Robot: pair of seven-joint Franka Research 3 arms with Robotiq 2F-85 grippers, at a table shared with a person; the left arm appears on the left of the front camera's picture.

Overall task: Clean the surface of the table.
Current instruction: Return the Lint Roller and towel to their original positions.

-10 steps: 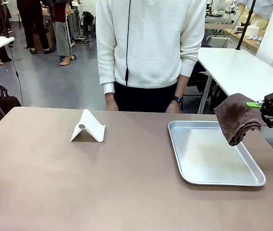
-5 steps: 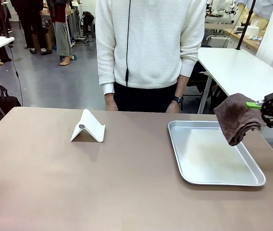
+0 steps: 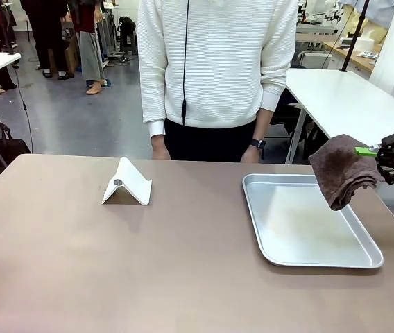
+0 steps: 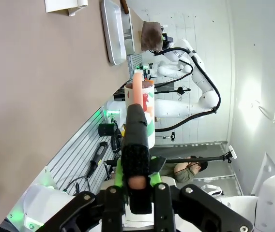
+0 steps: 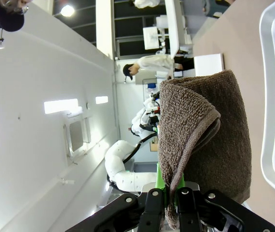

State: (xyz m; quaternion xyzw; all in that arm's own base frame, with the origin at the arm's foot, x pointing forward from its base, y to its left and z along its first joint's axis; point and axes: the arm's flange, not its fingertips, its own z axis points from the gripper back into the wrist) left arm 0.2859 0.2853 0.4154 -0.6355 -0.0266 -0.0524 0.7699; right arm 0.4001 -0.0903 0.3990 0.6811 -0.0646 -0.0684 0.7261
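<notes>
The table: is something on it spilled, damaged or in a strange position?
Nothing stands out. The table looks dry and unmarked; a white stand and an empty tray sit flat on it. The right gripper holds a brown cloth above the tray's far right corner.

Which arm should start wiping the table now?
Right, probably. The right gripper is shut on the brown towel, held in the air over the tray's far right corner. The left gripper is shut on a lint roller, not a cloth.
</notes>
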